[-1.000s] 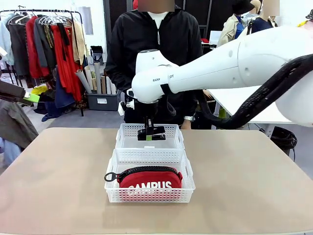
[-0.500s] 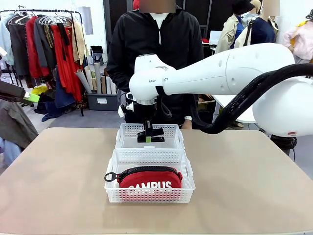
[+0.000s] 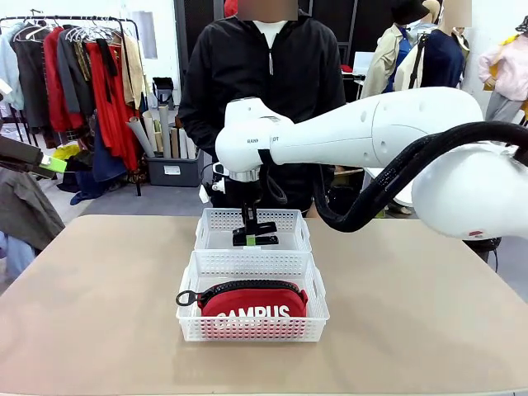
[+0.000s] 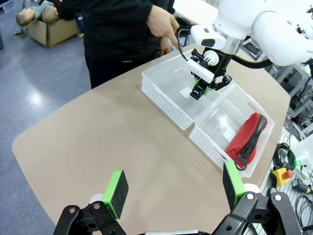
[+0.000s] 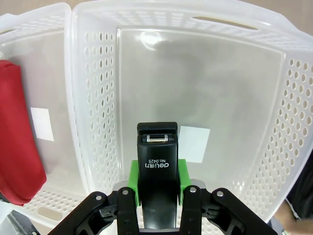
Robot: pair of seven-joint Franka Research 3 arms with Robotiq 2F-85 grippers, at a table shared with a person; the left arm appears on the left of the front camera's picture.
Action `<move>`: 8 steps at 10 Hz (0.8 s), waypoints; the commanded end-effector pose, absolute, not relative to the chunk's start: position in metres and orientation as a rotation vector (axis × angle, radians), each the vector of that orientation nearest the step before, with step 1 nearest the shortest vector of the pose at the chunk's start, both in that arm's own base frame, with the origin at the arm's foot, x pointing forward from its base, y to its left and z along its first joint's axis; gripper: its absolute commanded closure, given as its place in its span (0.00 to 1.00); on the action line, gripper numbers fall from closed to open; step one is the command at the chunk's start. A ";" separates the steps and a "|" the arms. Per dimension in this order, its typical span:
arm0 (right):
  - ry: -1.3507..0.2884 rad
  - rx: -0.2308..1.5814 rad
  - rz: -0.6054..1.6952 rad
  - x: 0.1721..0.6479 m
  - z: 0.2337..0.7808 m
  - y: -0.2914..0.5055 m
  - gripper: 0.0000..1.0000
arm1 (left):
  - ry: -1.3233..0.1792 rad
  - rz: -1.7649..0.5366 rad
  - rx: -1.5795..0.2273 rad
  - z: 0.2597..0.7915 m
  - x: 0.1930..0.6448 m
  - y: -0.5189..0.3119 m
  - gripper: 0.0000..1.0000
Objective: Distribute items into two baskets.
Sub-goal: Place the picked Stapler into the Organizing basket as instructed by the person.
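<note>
Front view: two white lattice baskets are set end to end on the tan table (image 3: 99, 313). The pouch (image 3: 252, 300), red with white "CAMPUS" lettering and a black zipper, is lying in the near basket (image 3: 252, 328). Directly behind it, touching rim to rim, the far basket (image 3: 213, 231) is placed, and the right gripper (image 3: 250, 233) is lowered into it from above. A small black stapler (image 3: 255, 238) is clamped between its green pads, below the white wrist and within the far basket's walls. A person in a black jacket (image 3: 247, 74) is seen behind the far basket.

Left wrist view: the left gripper (image 4: 173, 188) is held with its jaws spread wide and nothing between them, well apart from the far basket (image 4: 164, 95), high over the table. The stapler (image 4: 200, 89) is seen in the right gripper (image 4: 204, 87) inside that basket; the pouch (image 4: 247, 136) is lying in the neighbouring one.

Right wrist view: the stapler (image 5: 157, 183), black with white print on top, is gripped between the green pads (image 5: 133, 181) and pointed into the far basket (image 5: 288, 122), above its floor near a white label (image 5: 194, 143). The pouch's (image 5: 17, 142) red edge is seen beyond the basket's left wall.
</note>
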State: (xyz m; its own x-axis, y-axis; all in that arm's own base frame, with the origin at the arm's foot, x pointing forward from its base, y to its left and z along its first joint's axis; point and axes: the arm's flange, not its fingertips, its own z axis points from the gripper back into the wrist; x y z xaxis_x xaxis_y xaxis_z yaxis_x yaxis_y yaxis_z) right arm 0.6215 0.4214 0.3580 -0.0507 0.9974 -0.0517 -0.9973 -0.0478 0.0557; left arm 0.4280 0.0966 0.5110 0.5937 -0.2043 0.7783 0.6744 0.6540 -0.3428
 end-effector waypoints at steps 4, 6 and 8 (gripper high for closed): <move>0.084 0.001 1.619 0.622 0.358 0.422 1.00 | -0.780 -0.563 -0.685 0.512 0.427 0.097 0.00; 0.054 0.086 1.604 0.637 0.358 0.411 1.00 | -0.780 -0.563 -0.685 0.512 0.427 0.097 0.00; 0.041 0.082 1.594 0.643 0.349 0.415 1.00 | -0.780 -0.563 -0.685 0.512 0.427 0.097 0.00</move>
